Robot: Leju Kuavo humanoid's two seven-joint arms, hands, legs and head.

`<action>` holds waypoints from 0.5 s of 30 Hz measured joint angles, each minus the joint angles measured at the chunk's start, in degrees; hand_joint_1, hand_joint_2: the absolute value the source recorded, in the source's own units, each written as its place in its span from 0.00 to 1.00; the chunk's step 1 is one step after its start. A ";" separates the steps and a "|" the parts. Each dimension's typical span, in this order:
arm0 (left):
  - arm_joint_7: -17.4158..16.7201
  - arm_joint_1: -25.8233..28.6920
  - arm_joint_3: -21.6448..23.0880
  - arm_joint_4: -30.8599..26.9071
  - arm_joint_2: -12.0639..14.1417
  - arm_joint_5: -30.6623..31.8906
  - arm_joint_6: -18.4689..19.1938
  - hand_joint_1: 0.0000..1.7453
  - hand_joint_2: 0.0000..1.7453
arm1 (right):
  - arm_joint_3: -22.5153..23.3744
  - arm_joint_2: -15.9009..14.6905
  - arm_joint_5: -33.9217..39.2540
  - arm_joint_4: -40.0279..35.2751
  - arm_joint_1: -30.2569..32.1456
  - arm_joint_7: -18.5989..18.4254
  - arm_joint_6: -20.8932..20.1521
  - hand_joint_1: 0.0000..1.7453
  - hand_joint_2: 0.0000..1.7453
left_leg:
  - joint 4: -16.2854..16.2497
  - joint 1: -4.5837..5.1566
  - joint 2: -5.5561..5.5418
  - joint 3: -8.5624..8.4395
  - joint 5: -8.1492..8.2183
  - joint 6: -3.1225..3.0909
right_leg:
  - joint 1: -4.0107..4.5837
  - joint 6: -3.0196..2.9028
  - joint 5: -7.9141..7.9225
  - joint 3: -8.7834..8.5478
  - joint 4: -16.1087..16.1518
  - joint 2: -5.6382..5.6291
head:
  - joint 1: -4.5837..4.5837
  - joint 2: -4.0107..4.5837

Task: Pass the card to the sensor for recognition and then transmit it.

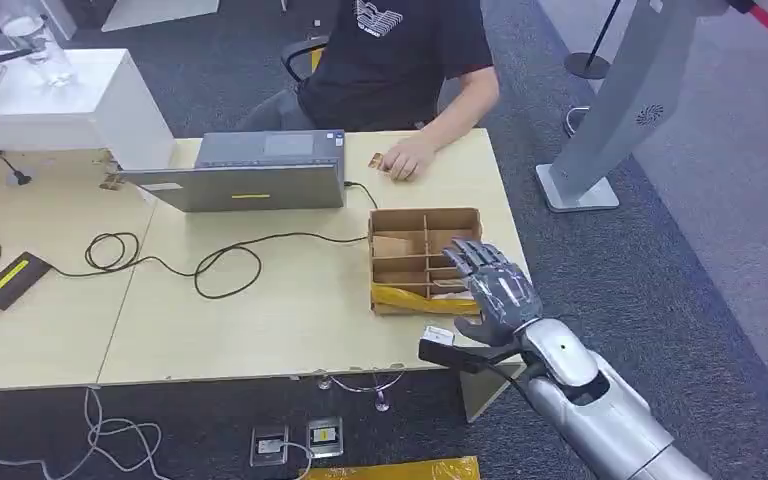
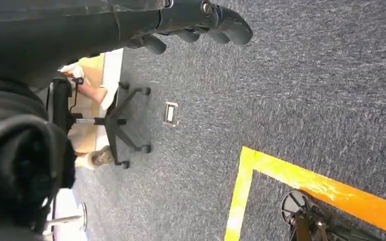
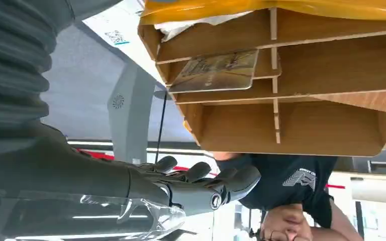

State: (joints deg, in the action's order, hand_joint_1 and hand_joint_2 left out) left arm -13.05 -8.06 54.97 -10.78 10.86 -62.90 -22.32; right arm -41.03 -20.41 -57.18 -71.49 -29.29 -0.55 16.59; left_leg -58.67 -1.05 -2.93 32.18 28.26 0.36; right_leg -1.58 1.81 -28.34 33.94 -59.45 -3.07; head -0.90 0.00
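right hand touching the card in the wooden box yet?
Apart. In the right wrist view, the right hand hangs with fingers spread, a plain gap from the card in the wooden box.

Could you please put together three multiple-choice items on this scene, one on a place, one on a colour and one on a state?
1. Where is the right hand?
A. over the wooden divided box
B. on the laptop
C. at the floor sockets

2. What colour is the person's shirt?
A. white
B. black
C. red

3. How is the right hand?
A. holding a card
B. gripping a cable
C. open, holding nothing

Answers: 1 A, it hovers at the box's right side; 2 B, the shirt is black with a pale print; 3 C, its fingers are spread and empty.
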 joint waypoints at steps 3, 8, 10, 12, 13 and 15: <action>0.00 -0.03 0.04 0.00 0.00 0.00 0.31 0.00 0.00 | 0.00 2.58 -6.99 0.44 0.44 -1.07 -0.28 0.00 1.00 | 0.00 0.00 0.01 0.00 0.00 0.00 | 0.00 0.00 0.00 0.00 0.00 0.00 | -0.02 0.00; -0.02 -0.08 0.09 0.00 0.00 -0.02 0.68 0.00 0.00 | 0.41 4.81 -9.06 1.49 0.60 -1.09 -1.00 0.00 1.00 | 0.00 0.00 0.01 -0.01 0.00 0.00 | 0.00 0.00 0.00 0.00 0.00 -0.01 | 0.00 0.00; -0.15 -0.10 0.09 0.00 0.00 -0.02 0.74 0.00 0.00 | 0.76 4.87 -9.65 1.49 0.90 -1.33 -1.72 0.00 1.00 | 0.00 0.00 0.01 -0.01 0.00 0.00 | 0.00 0.00 0.00 0.00 0.00 0.00 | 0.00 0.00; -0.20 -0.10 0.09 0.00 0.00 -0.02 0.74 0.00 0.00 | 1.03 5.07 -10.38 1.44 1.17 -1.66 -2.12 0.00 1.00 | 0.00 0.00 0.01 -0.01 0.00 0.00 | 0.00 0.00 0.00 0.00 0.00 -0.01 | 0.00 0.00; -0.20 -0.10 0.09 0.00 0.00 -0.02 0.74 0.00 0.00 | 1.25 5.18 -10.83 1.44 1.28 -1.88 -2.41 0.00 1.00 | 0.00 0.00 0.01 -0.01 0.00 0.00 | 0.00 0.00 0.00 0.00 0.00 -0.01 | 0.00 0.00; -0.20 -0.10 0.09 0.00 0.00 -0.04 0.79 0.00 0.00 | 1.71 5.20 -11.49 1.22 1.39 -2.30 -3.59 0.00 1.00 | 0.00 0.01 0.01 -0.02 0.00 0.00 | -0.01 0.00 0.00 0.00 0.00 -0.01 | 0.00 0.00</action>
State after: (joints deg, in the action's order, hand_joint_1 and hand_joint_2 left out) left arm -13.25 -8.16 55.06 -10.78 10.86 -62.95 -21.53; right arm -39.32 -15.21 -68.68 -70.27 -27.90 -2.84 13.00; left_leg -58.67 -1.05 -2.92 32.17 28.26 0.36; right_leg -1.59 1.81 -28.34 33.94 -59.44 -3.08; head -0.90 0.00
